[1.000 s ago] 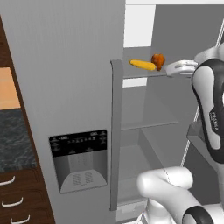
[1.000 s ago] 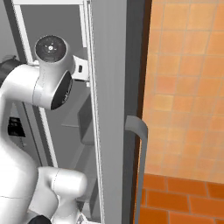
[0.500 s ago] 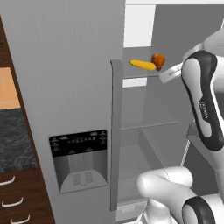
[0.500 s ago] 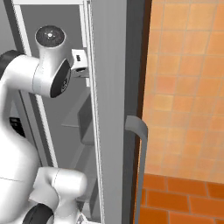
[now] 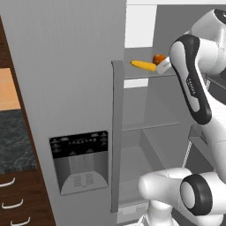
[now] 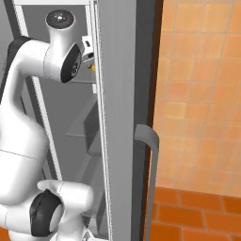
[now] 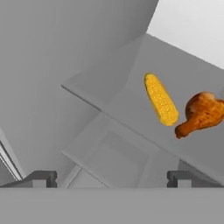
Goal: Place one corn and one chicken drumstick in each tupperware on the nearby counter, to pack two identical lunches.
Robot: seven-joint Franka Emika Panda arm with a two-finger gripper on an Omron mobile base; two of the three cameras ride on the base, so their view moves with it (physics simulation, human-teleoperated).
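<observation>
A plain yellow-orange corn (image 7: 161,99) lies on an upper shelf of the open fridge, and a glossy brown chicken drumstick (image 7: 200,113) lies right beside it, bone end toward me. My gripper (image 7: 111,178) is open and empty, off the shelf's edge, short of both. From the left base view the corn (image 5: 143,65) and drumstick (image 5: 159,58) sit just left of my hand (image 5: 164,66). A strip of the black speckled counter (image 5: 15,141) shows at far left. The tupperware is out of view.
The left fridge door (image 5: 79,88), with its dispenser panel (image 5: 79,161), stands shut beside the open compartment. Bare lower shelves (image 5: 150,126) sit under the food shelf. The open right door (image 6: 117,117) with its handle (image 6: 149,160) stands close to my arm, against an orange tiled wall (image 6: 202,94).
My arm has swung left and raised the hand toward the upper shelf, so it now sits nearer the corn and drumstick but still well short of them. The food has not moved and the jaws stay open.
</observation>
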